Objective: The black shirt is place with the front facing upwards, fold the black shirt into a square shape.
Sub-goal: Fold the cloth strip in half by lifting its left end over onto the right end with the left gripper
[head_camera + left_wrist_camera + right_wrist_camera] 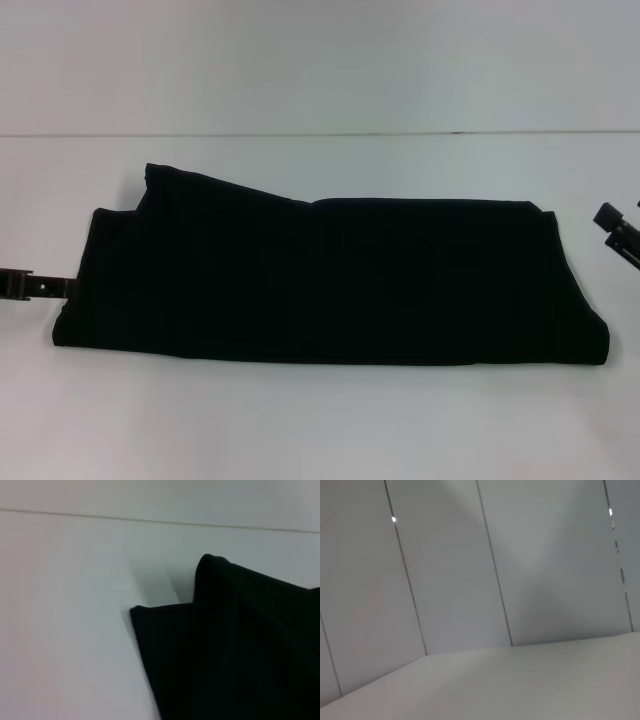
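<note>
The black shirt (330,280) lies across the middle of the white bench (320,420) as a long, low band, already folded lengthwise; we judge the task to stand between folds, with the crosswise fold that would shorten the band toward a square not yet made. The left gripper (35,285) sits at the shirt's left end, level with the cloth and just touching or just beside its edge (we cannot tell which), and we cannot tell whether its jaws are spread or pressed together. The right gripper (618,228) hangs just beyond the shirt's right end, apart from the cloth; its jaws are spread. The next move, in our judgement, calls for each end to be pinched through all layers and carried over evenly. The cloth is matte, soft and limp, with rounded fold edges; in the left wrist view one corner (210,562) stands up in a peak above a flatter layer.
</note>
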{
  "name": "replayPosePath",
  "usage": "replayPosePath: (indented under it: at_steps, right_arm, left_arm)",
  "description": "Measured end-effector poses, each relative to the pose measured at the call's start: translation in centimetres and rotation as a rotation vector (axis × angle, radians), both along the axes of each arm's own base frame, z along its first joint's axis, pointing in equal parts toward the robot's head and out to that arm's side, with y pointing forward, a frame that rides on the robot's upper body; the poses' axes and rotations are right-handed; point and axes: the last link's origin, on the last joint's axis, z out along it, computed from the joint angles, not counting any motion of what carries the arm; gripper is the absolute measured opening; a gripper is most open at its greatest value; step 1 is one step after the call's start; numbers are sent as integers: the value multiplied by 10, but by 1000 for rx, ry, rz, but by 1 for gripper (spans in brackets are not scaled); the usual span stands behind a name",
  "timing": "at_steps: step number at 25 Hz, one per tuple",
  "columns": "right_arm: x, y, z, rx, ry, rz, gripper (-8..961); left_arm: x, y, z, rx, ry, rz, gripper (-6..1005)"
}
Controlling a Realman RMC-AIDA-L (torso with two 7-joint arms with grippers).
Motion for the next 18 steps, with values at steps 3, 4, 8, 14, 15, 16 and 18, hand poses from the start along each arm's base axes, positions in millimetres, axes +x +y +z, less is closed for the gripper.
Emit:
replayPosePath:
  at_steps: [3, 4, 8, 14, 15, 16, 18]
  right_arm:
    - [-1, 0, -2, -8, -1, 3, 767]
    - [-1, 0, -3, -13, -1, 5, 767]
    - [-3, 0, -5, -25, 3, 10, 767]
    - [-5, 2, -8, -39, 5, 16, 767]
    - [-5, 2, -8, -39, 5, 16, 767]
    - [-5, 2, -9, -40, 4, 17, 767]
    - [-6, 1, -9, -42, 4, 18, 767]
  left_arm:
    - [-2, 3, -5, -27, 23, 7, 735]
    - [-3, 4, -7, -35, 31, 11, 735]
    - [-5, 5, -12, -59, 41, 14, 734]
    - [-6, 7, -17, -74, 56, 13, 733]
    - [-6, 7, -18, -74, 61, 12, 733]
    - [-6, 8, -19, -74, 64, 12, 733]
    - [-7, 9, -20, -72, 72, 13, 732]
